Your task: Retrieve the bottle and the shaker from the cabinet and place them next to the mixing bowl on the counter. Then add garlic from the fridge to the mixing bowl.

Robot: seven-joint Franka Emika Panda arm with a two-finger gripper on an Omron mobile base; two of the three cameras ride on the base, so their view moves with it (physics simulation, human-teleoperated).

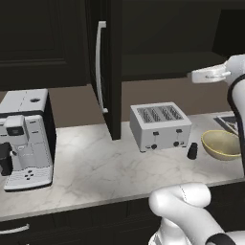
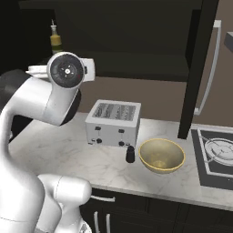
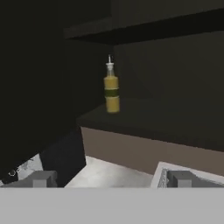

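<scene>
The amber-yellow bottle stands upright on the lower shelf of the open dark cabinet, straight ahead of my gripper and some way off. The gripper is open with nothing between its fingertips. From the right base the bottle shows at the shelf's left end, above my arm. The black shaker stands on the marble counter, between the toaster and the tan-rimmed mixing bowl. The shaker is just left of the bowl. The fridge and garlic are out of view.
The cabinet door with its silver bar handle hangs open over the counter. A steel toaster stands behind the shaker and a coffee machine at the left. A stove top lies right of the bowl.
</scene>
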